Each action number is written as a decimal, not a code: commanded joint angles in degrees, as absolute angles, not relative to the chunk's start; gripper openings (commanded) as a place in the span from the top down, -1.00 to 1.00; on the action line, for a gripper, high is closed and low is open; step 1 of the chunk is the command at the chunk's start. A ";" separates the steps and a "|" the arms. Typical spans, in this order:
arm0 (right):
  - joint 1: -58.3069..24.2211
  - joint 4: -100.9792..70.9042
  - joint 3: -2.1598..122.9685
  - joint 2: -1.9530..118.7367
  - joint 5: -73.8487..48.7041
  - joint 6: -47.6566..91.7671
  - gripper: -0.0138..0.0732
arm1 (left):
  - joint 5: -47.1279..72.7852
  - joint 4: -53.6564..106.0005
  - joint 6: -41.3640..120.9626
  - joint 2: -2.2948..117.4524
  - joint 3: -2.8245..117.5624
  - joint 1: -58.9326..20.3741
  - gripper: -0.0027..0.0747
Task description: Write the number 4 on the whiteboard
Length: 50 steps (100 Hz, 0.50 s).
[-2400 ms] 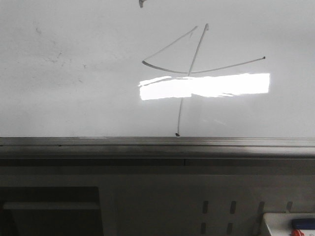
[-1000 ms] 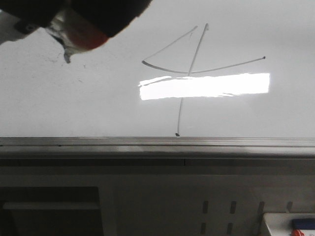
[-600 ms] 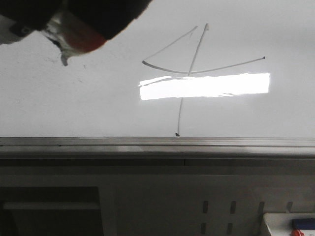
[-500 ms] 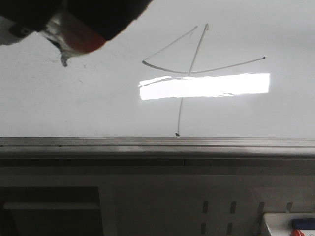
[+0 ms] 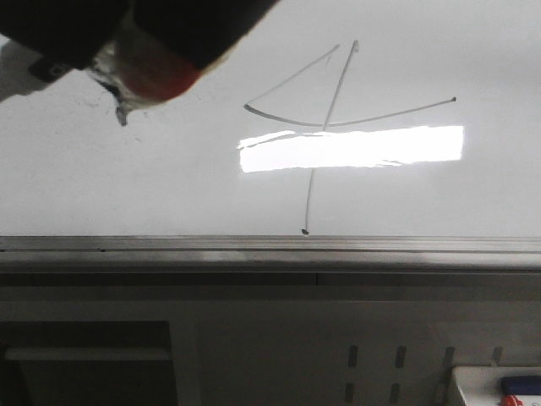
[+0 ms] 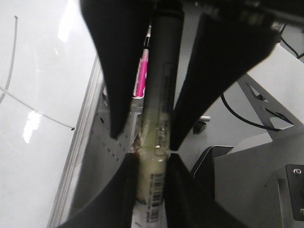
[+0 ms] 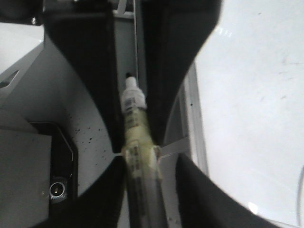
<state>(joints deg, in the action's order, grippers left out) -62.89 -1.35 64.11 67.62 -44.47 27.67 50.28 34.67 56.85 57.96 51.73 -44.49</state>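
Observation:
The number 4 (image 5: 325,118) stands in thin dark lines on the whiteboard (image 5: 169,186), above its grey rim strip. A dark gripper reaches in at the top left of the front view, holding a taped marker (image 5: 139,80) whose tip hangs left of the 4; I cannot tell which arm it is. My left gripper (image 6: 151,159) is shut on a marker (image 6: 161,95), with parts of the 4's lines (image 6: 33,107) beside it. My right gripper (image 7: 137,154) is shut on a marker (image 7: 135,123) whose tip points along the board's rim.
A grey perforated panel (image 5: 380,355) lies below the board's rim. A white tray (image 5: 494,385) with blue and red items sits at the bottom right. A pink marker (image 6: 142,78) shows behind the left gripper. Faint smudges (image 7: 282,64) mark the board.
The gripper with the taped marker entered at the top left; only a tip at the top edge showed 2.4 s ago. In the last half second it shifted slightly right and down.

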 commanded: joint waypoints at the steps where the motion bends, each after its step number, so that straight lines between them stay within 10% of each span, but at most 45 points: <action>1: -60.78 0.00 66.06 63.85 -38.59 27.59 -0.25 | 46.92 36.57 53.75 57.71 53.27 -44.08 0.98; 23: -51.62 0.00 66.06 56.50 -37.91 22.56 -0.16 | 33.46 37.13 43.87 57.71 50.13 -40.41 0.98; 44: -45.98 0.00 61.86 48.99 -37.59 16.91 0.86 | 12.06 47.62 41.84 57.71 42.03 -39.96 0.98; 50: -45.75 0.31 58.71 46.36 -35.82 15.49 0.80 | 5.42 51.49 41.84 58.08 39.90 -39.96 0.98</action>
